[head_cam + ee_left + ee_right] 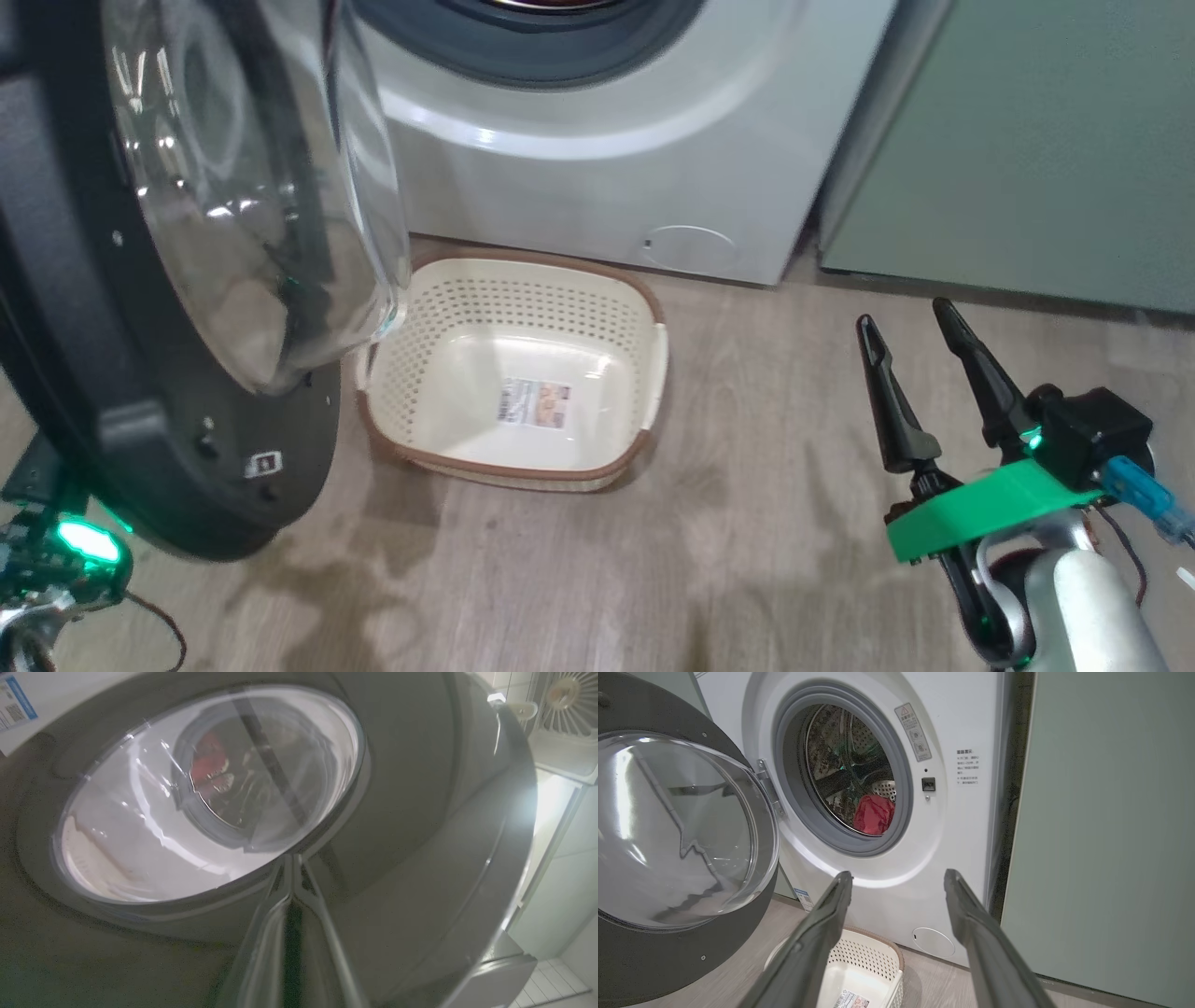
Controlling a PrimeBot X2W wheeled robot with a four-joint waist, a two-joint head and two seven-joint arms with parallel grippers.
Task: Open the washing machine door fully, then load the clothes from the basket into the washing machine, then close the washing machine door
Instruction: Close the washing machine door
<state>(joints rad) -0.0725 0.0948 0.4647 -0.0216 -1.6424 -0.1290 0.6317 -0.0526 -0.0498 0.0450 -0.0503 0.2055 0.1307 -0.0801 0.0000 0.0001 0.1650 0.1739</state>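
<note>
The door (668, 961) stands swung open left of the washing machine (952, 826), red clothes (874, 814) lying in its drum (831, 751). The basket (504, 303) sits just before the machine. The left gripper (293, 858) is closed against the door; the right gripper (904, 315) gapes, holding nothing.

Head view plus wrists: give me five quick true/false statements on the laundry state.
1. The basket is full. False: it is empty; the clothes lie in the drum.
2. The washing machine door stands open. True.
3. The right hand is open and holds nothing. True.
4. The basket sits on a shelf. False: it is on the floor in front of the washing machine.
5. The left hand is spread wide. False: its fingers are shut together, by the door.
</note>
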